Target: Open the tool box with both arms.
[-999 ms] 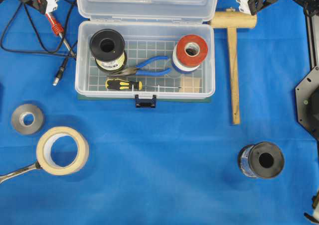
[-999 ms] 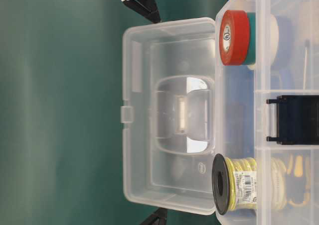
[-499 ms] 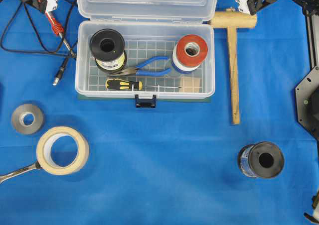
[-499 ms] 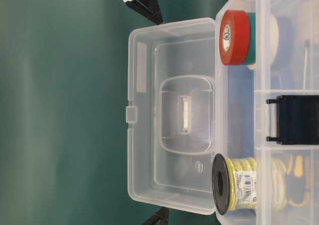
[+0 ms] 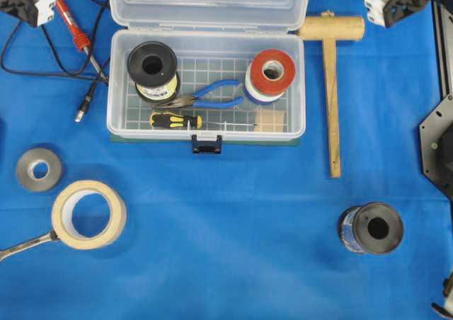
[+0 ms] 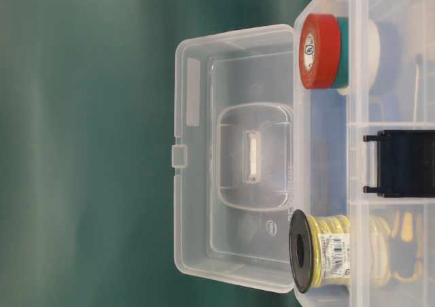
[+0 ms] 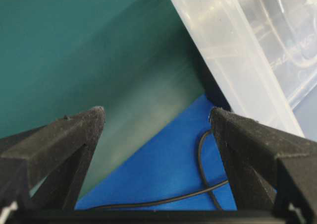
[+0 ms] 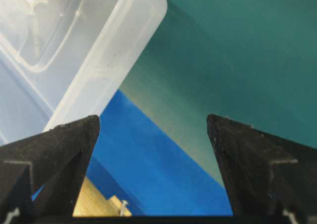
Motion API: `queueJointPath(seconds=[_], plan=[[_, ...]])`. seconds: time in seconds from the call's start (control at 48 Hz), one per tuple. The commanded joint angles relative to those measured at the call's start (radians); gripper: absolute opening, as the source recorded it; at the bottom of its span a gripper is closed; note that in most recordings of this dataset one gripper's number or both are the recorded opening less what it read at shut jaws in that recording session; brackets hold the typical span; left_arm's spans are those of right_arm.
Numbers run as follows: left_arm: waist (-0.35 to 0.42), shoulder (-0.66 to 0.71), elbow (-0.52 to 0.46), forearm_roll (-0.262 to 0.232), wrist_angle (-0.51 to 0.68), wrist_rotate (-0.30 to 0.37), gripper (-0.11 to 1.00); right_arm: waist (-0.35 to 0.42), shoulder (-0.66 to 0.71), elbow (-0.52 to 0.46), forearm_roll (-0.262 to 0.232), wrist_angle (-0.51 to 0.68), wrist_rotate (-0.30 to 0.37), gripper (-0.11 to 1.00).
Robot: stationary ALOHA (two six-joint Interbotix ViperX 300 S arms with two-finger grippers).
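The tool box [image 5: 205, 86] sits at the table's far middle, lid raised behind it. Inside: a wire spool [image 5: 153, 69] left, a tape stack [image 5: 270, 74] right, pliers [image 5: 205, 96] between, a screwdriver [image 5: 191, 121] in front. A mallet [image 5: 330, 86] lies right; two tape rolls [image 5: 88, 214] front-left, possibly over a wrench [image 5: 25, 245]; another spool [image 5: 371, 228] front-right.
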Motion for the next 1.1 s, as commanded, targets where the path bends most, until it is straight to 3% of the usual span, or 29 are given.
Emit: queueJointPath(seconds=[0.0,0.166,0.291,0.52,0.874,1.082], plan=[[0.003,-0.018,-0.005,0.002,-0.005,-0.002,0.90,-0.003,-0.017,-0.006,0.002,0.005,0.005,0.87],[-0.012,-0.021,-0.003,0.002,0.006,-0.026,0.90,0.008,-0.017,-0.006,0.005,0.014,0.011,0.87],[-0.066,-0.034,0.000,0.002,0.041,-0.035,0.90,0.066,-0.021,-0.005,0.008,0.025,0.014,0.87],[-0.252,-0.086,0.026,0.000,0.121,-0.046,0.90,0.270,-0.025,0.003,0.014,0.074,0.014,0.87],[-0.565,-0.133,0.049,0.000,0.137,-0.046,0.90,0.604,-0.009,0.002,0.014,0.129,0.015,0.86],[-0.718,-0.121,0.049,0.002,0.138,-0.048,0.90,0.742,0.032,-0.009,0.017,0.144,0.023,0.86]])
